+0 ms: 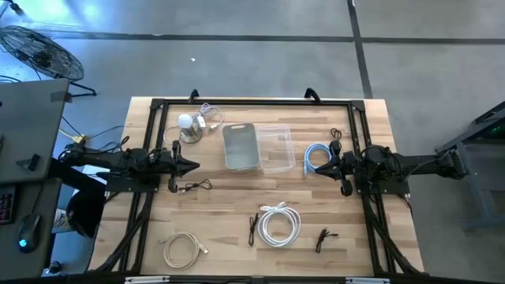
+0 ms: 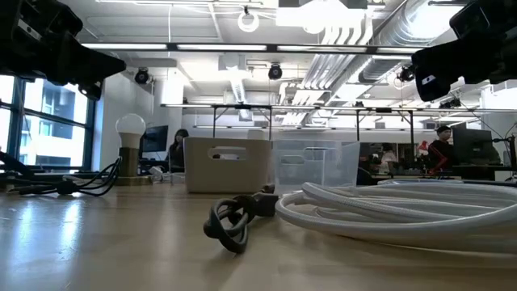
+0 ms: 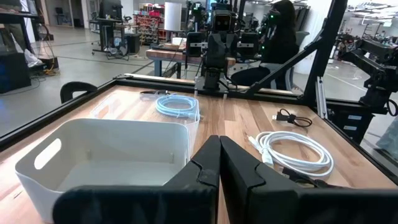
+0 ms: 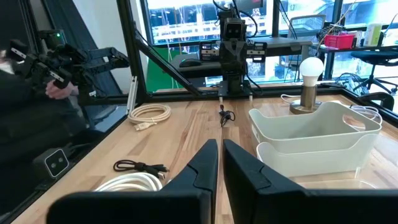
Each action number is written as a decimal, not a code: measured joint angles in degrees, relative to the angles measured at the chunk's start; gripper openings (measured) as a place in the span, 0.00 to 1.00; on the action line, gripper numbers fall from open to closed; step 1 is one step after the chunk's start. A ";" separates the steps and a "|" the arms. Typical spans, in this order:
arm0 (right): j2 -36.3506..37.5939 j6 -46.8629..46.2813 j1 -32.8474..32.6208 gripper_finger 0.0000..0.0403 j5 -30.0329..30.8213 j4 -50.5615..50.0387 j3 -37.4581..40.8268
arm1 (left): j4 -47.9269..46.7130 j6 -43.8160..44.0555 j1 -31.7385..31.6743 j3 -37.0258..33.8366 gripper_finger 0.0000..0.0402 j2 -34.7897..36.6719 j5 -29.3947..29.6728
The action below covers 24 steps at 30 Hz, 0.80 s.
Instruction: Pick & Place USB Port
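Several coiled cables lie flat on the wooden table: a white one [image 1: 278, 222], a beige one [image 1: 183, 248], a blue one [image 1: 318, 155], and small black ones [image 1: 196, 186] [image 1: 252, 229] [image 1: 325, 238]. A grey bin [image 1: 241, 146] and a clear bin [image 1: 276, 147] stand side by side at the table's middle. My left gripper [image 1: 192, 164] hovers left of the grey bin, shut and holding nothing. My right gripper [image 1: 319, 166] hovers right of the clear bin, above the blue coil, shut and holding nothing. The wrist views show each pair of fingers [image 3: 219, 163] [image 4: 221, 163] closed together.
A bulb lamp [image 1: 188, 126] with a white cord stands at the far left, beside the grey bin. A black frame [image 1: 252, 102] runs along the table's far edge and both sides. Bare wood shows between the bins and the white coil. People sit in the room behind the table.
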<state>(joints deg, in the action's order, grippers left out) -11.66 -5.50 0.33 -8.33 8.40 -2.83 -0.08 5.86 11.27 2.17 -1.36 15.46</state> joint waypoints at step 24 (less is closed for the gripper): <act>0.00 0.00 0.00 0.04 -0.01 0.00 0.00 | 0.15 -0.01 0.00 -0.02 0.01 -0.01 0.57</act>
<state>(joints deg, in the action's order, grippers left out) -11.66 -5.50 0.33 -8.33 8.40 -2.83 0.07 5.85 11.27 2.15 -1.36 16.04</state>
